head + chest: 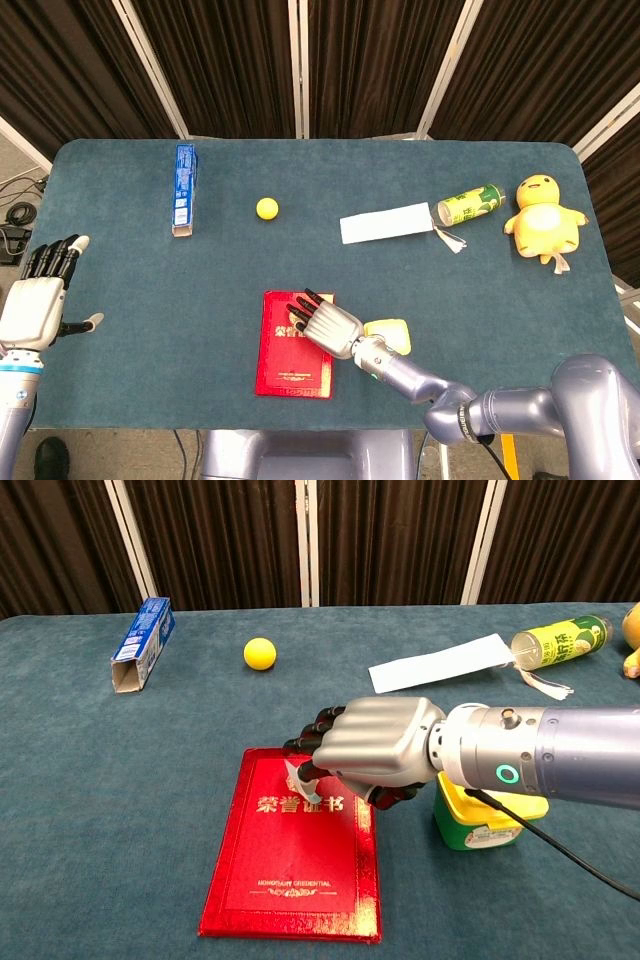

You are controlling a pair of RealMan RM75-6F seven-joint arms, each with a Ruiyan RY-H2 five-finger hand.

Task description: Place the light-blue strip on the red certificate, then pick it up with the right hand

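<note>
The red certificate [288, 366] [295, 872] lies flat near the table's front edge. My right hand [327, 325] [377, 748] hovers over its upper right corner, knuckles up, fingers curled. It pinches the small pale light-blue strip [297, 777]; only a short end shows below the fingertips, held just above the gold lettering. The rest of the strip is hidden inside the hand. My left hand [40, 298] is held up off the table's left edge, fingers spread and holding nothing; the chest view does not show it.
A yellow-green container [474, 818] stands just to the right of my right hand. Further back lie a pale paper sheet [385, 222], a green can [469, 205], a yellow ball [266, 208], a blue box [184, 187] and a yellow duck toy [543, 219].
</note>
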